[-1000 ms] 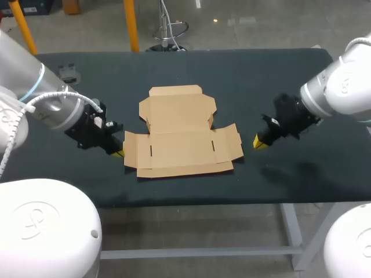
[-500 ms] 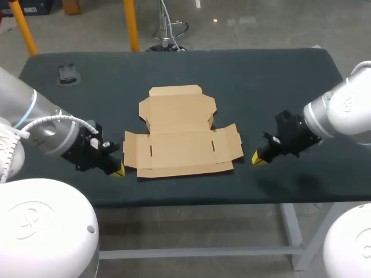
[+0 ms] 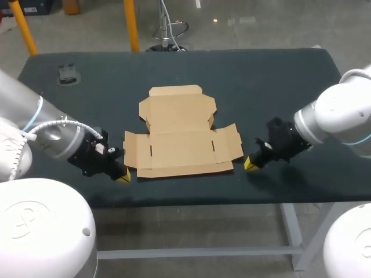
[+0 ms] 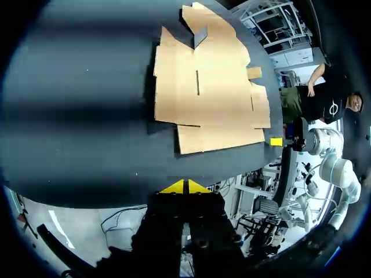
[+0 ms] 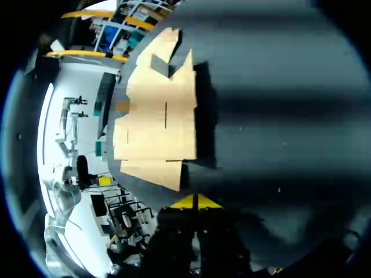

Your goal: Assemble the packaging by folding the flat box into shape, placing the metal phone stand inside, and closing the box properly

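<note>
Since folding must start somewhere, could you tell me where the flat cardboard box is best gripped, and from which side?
Probably its right side flap, approached from the right by the right gripper. The box lies flat on the table, so pinching from above finds nothing; that flap's outer edge seems slightly lifted, casting a shadow.

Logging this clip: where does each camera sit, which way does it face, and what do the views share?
Head view: above and behind the robot, looking down on the table and flat box; left arm and right arm enter from the sides.
Left wrist view: on the left arm, looking along its shut jaws toward the box.
Right wrist view: on the right arm, looking along its shut jaws toward the box.
Shared: both wrist views see the same box from opposite ends.
</note>
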Controlling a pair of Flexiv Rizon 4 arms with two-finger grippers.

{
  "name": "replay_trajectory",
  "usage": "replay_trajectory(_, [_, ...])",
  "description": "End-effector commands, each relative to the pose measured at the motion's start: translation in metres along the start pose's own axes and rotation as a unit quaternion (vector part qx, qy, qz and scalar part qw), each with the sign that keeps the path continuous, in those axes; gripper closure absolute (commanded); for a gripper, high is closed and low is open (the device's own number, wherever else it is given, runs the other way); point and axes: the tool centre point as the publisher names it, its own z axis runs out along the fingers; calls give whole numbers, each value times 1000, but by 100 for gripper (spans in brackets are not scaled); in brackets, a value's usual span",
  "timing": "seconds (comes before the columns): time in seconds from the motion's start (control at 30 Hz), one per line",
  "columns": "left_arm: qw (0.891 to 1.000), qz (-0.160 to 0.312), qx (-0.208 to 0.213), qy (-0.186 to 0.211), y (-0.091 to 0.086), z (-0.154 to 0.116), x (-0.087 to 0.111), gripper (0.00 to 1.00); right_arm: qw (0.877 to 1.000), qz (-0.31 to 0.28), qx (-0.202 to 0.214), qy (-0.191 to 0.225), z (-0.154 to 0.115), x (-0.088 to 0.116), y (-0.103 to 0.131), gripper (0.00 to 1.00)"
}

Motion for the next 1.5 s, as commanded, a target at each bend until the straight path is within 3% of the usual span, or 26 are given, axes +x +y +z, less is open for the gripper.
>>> replay_trajectory(0.03, [1000, 1, -8, -2, -7, 13, 4, 100, 1000, 0, 8, 10, 5, -4, 5, 100])
replay_trajectory(0.83, [1000, -15, -25, 12, -7, 24, -2, 100, 1000, -7, 15, 19, 22, 0, 8, 100])
replay_trajectory(1.2, [999, -30, -34, 7, -24, 23, -21, 100, 1000, -7, 12, 17, 23, 1, 9, 100])
replay_trajectory(1.5, [998, -36, -45, 10, -34, 34, -24, 100, 1000, -6, 13, 18, 26, 1, 11, 100])
